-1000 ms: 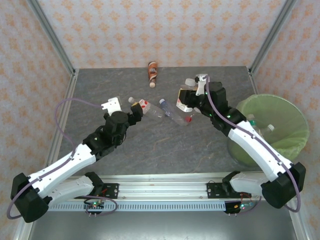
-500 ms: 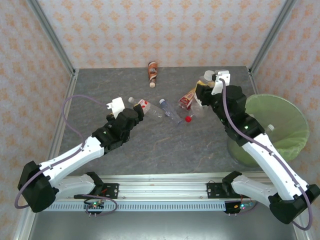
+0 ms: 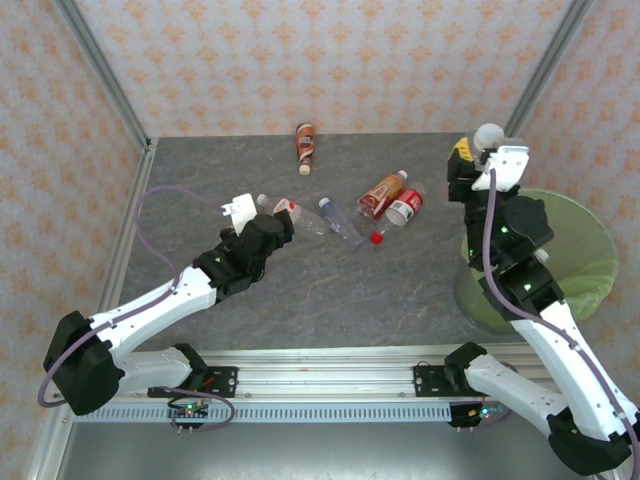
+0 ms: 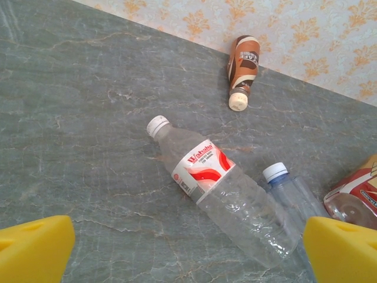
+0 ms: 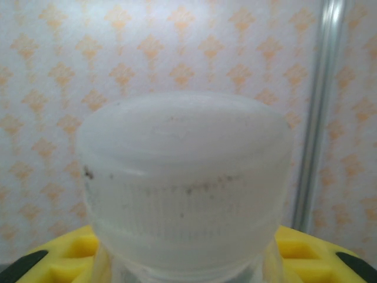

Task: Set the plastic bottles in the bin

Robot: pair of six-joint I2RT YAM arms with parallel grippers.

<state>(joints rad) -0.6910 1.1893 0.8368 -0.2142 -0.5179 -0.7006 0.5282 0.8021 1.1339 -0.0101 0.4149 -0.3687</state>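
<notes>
Right gripper [image 3: 474,150]: upper right of the overhead view, raised and pinching a small clear plastic bottle with a whitish ribbed cap [image 5: 185,177]. In my wrist view the yellow pads [image 5: 306,244] sit just under that cap, so the grip is at the neck with the cap uppermost. In the overhead view the bottle hangs up and left of the large round bin lined with a light-green bag [image 3: 598,250]. By my reckoning it is not yet over the mouth.

Left gripper [image 3: 275,222]: centre left of the overhead view, spread wide and holding nothing, with one pad in each lower corner of its wrist view.

A clear plastic bottle with a white cap and a red-and-white label [image 4: 218,194] lies on its side on the grey stone-patterned table [image 4: 70,118]. It is ahead of the pads, cap toward the upper left.

Handling, as I judge it:
- It looks empty, so light.
- The wall is thin and rippled and should dent under a hard squeeze.
- The body is round and will likely roll if pushed from one side.
- Best hold is across the labelled middle, square to its length. The neck is the stiffer alternative.

A clear bluish bottle with a white cap [image 4: 288,186] lies just beside its far end and could be nudged. A brown-orange bottle with a cream cap [image 4: 242,65] lies well apart, near the wall at the top of the frame.
</notes>
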